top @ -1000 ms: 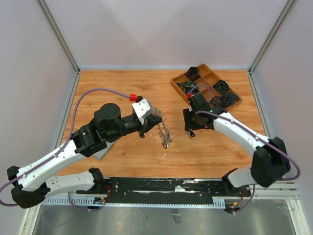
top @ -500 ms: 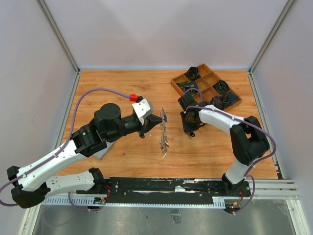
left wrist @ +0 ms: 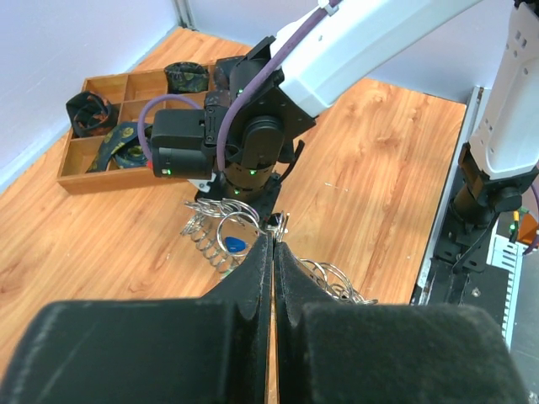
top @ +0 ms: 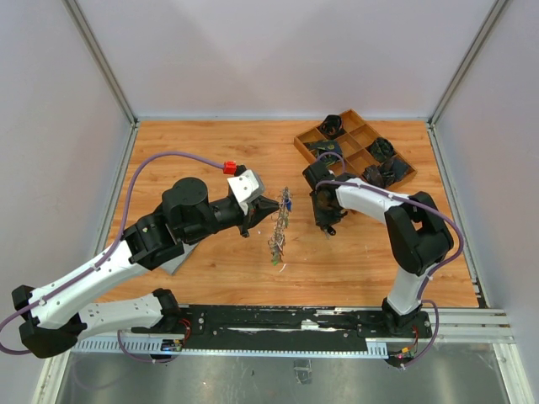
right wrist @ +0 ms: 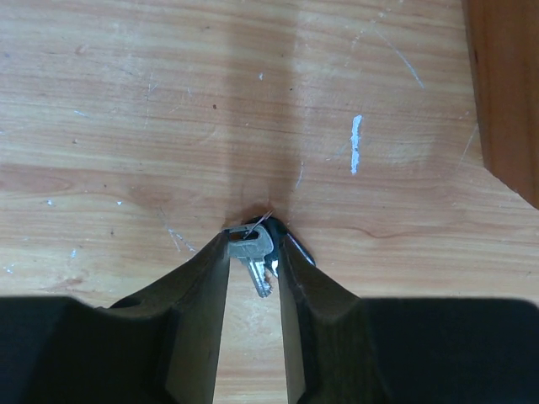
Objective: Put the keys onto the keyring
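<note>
The worktop (top: 210, 143) is orange-brown wood, scuffed with pale scratches (right wrist: 354, 143). A wooden tray (left wrist: 109, 181) of compartments lies at its far right corner. A key (right wrist: 249, 247) lies on the wood, between the right tool's closing fingers. The keyring (top: 276, 240) has its low end near the wood; contact unclear.

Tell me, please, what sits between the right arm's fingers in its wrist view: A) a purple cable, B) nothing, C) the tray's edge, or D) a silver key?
D: a silver key sits not yet pinched between the tips of the right fingers, just above the wooden table.
</note>
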You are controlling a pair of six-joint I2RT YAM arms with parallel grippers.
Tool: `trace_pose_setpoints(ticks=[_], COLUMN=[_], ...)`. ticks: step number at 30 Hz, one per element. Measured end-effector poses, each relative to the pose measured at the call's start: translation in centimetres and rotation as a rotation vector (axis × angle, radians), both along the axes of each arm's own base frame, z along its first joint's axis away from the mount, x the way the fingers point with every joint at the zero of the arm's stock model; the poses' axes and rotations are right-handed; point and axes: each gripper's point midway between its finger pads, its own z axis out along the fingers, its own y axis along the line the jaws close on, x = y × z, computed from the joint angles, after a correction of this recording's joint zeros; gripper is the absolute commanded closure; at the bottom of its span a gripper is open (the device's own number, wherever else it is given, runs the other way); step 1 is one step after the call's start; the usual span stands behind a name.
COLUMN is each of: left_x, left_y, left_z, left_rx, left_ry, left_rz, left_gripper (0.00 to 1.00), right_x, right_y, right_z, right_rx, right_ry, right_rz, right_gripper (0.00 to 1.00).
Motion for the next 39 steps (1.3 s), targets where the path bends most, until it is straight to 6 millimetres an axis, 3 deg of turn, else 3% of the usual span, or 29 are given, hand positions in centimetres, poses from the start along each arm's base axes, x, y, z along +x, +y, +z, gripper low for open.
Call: trace_pose_setpoints(ticks=[9,18,24,32,39], left_x=[0.0,0.0,0.0,0.0,0.2], left_y=[0.0,0.0,0.0,0.0,0.1], left_z=[0.0,0.0,0.0,0.0,-0.1], left_rx=[0.000,0.000,0.001,0.001,0.005], left_ry=[0.000,0.000,0.000,0.000,-0.004], left_rz=[0.000,0.000,0.000,0.000,0.008], left_gripper=[1.00,0.99,0.99,0.99,0.99], right_x=[0.1,0.4,0.0,-2.7,-5.7], right_y=[-0.2,-0.4,-0.3,2.4,4.2], right_z=[-0.4,0.1,4.3,10.6,13.6], right_rx=[-0.013,-0.020,0.059,0.310,0.426], right_ry=[0.000,-0.024,-0.154,-0.344,-0.351], right_rz=[-0.008,-0.009,0.099,0.393,0.627], right_gripper=[0.99,0.99,1.00,1.00,0.99])
